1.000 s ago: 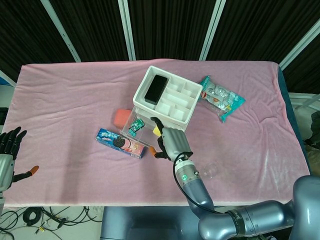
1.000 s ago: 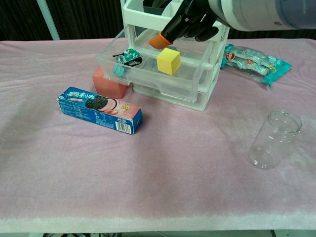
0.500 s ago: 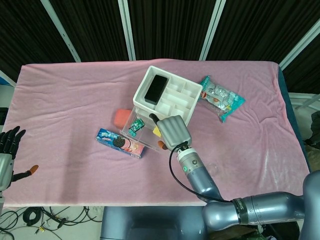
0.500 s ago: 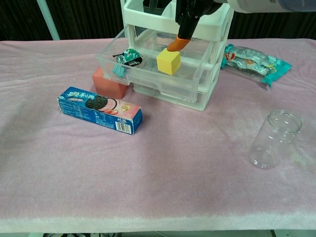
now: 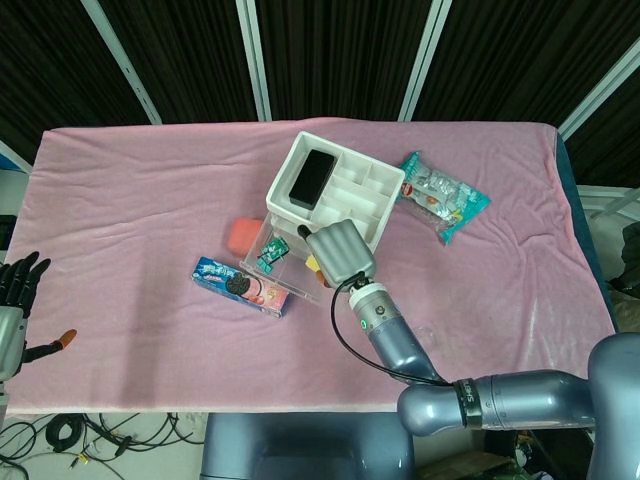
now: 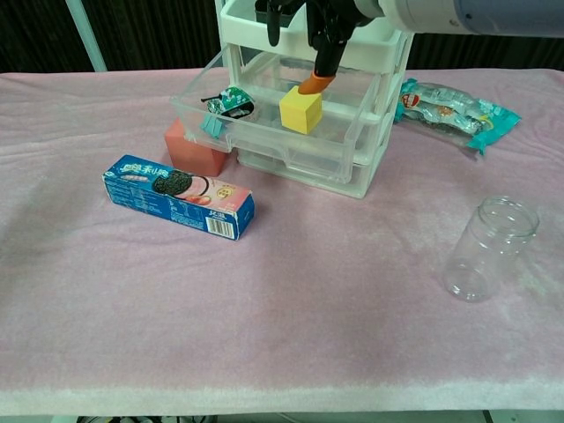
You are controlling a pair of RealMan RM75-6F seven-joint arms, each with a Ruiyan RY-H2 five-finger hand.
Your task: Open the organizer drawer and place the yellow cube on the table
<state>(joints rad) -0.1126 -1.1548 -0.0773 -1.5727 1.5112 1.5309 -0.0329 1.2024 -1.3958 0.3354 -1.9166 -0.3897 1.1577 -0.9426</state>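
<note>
— Where do we see the yellow cube (image 6: 300,109)?
— In the pulled-out drawer (image 6: 264,132), one corner toward us. Our right hand (image 6: 319,26) hangs above, fingers apart, holding nothing.
— Left hand (image 5: 14,300)?
— Spread, over the bench's left end.

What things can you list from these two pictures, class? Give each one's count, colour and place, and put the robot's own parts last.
Organizer: 1, white and clear, back centre of table, top drawer pulled open.
Cube: 1, yellow, in the open drawer.
Packet: 1, green, at the drawer's left end.
Phone: 1, black, in the organizer's top tray.
Block: 1, red, on the cloth left of the organizer.
Cookie box: 1, blue, in front of the block.
Snack bag: 1, teal and clear, right of the organizer.
Jar: 1, clear, front right, upright.
Cloth: 1, pink, covering the table.
Right hand: 1, grey with an orange fingertip, over the cube.
Left hand: 1, black, over the table's left end, holding nothing.
</note>
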